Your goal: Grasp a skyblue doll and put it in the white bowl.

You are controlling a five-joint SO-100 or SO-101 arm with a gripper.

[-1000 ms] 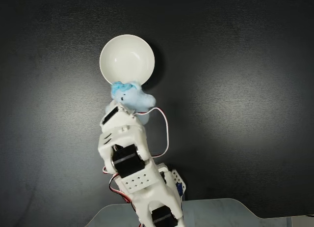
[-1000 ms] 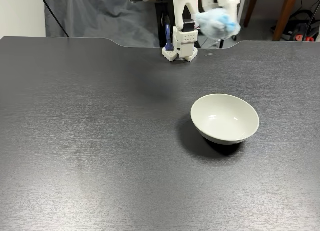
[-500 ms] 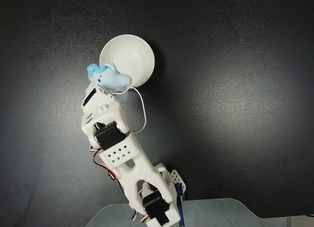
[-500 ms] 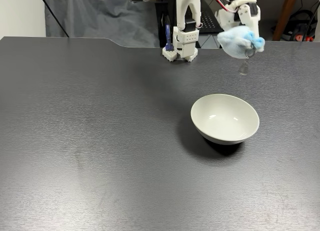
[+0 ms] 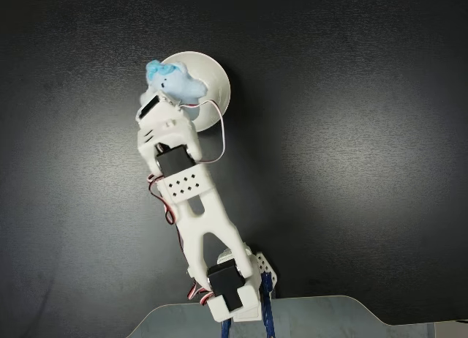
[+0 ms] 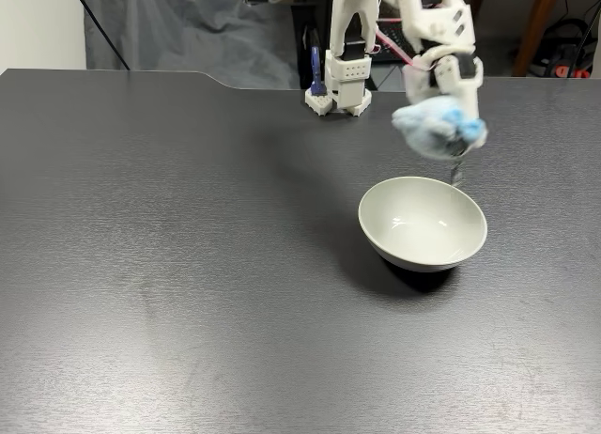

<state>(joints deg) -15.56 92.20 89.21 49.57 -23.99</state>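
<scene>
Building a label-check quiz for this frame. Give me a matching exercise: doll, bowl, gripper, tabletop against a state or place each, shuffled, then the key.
Things:
1. skyblue doll
2. white bowl
3. gripper
4. table

States or places:
A. dark, bears the bowl
B. empty, standing upright on the table
C. shut on the plush
D. held in the air above the bowl's far rim

Pairs: 1-D, 2-B, 3-C, 4-A

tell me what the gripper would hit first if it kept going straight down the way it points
Most likely the white bowl: the gripper, shut on the skyblue doll, points down over its far rim, though depth is uncertain.
</scene>
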